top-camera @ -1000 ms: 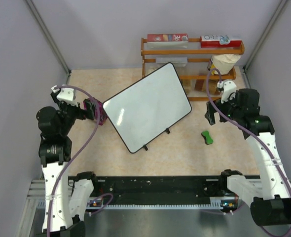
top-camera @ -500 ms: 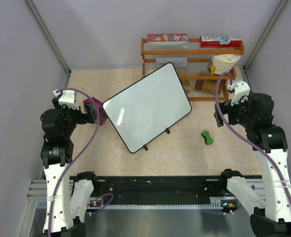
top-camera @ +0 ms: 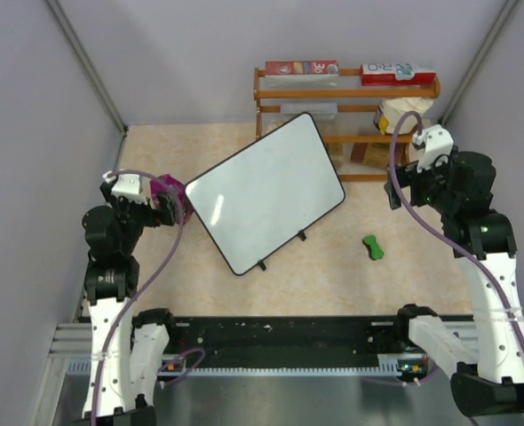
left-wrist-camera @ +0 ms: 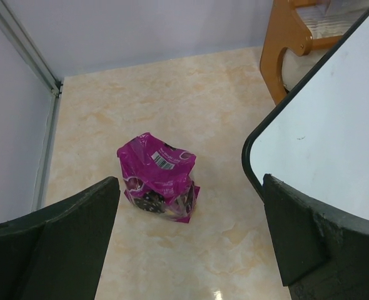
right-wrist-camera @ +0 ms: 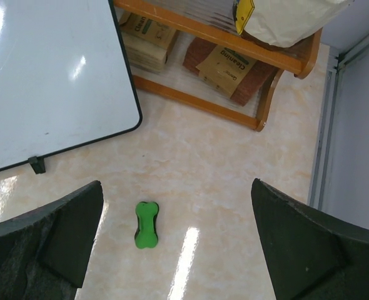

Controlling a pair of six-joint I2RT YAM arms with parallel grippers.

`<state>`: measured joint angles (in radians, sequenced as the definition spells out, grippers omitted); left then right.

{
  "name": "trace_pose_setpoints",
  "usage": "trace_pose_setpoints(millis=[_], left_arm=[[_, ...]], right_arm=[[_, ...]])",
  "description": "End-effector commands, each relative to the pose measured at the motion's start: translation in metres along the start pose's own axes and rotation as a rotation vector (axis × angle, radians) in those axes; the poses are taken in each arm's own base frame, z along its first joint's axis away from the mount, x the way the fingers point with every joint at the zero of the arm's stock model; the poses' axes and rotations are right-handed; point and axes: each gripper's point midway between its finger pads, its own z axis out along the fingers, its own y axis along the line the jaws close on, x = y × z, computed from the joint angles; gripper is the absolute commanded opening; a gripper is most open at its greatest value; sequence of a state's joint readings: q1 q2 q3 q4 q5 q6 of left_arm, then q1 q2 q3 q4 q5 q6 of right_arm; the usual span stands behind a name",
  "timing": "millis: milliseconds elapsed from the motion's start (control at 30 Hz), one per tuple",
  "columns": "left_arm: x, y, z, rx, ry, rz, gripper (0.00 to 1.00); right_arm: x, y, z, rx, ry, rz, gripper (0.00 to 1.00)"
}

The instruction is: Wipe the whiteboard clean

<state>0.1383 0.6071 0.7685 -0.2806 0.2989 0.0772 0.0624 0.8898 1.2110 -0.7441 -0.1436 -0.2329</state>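
The left claw [left-wrist-camera: 191,182] hangs above the counter [left-wrist-camera: 191,94] with its fingers spread wide and nothing between them; a magenta pouch [left-wrist-camera: 159,178] lies just ahead of it. To this claw's right and beyond it sits the whiteboard [top-camera: 266,191], skewed across the middle of the counter, its glossy face showing no red writing and only a tiny speck near the rounded corner. The board looks stiff, light and slick, and it stands on small black feet, so it would likely skid or rock under a hard wipe. The thin black frame at an edge seems the safest hold. A small green bone-shaped piece [right-wrist-camera: 146,224] lies just ahead of the right claw [right-wrist-camera: 177,182], which is also spread and empty, with a wooden rack [right-wrist-camera: 234,53] farther ahead.
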Motion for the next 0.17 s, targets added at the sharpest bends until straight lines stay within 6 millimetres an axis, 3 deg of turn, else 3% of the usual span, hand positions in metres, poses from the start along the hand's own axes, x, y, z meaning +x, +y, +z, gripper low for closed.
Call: trace_pose_setpoints(millis=[0, 133], left_arm=[[-0.026, 0.004, 0.012, 0.0, -0.121, 0.024, 0.99], [-0.023, 0.007, 0.023, 0.0, -0.101, -0.001, 0.99]], right_arm=[[-0.023, -0.013, 0.008, 0.048, -0.081, 0.017, 0.99], [-0.013, -0.011, 0.016, 0.045, -0.08, 0.014, 0.99]])
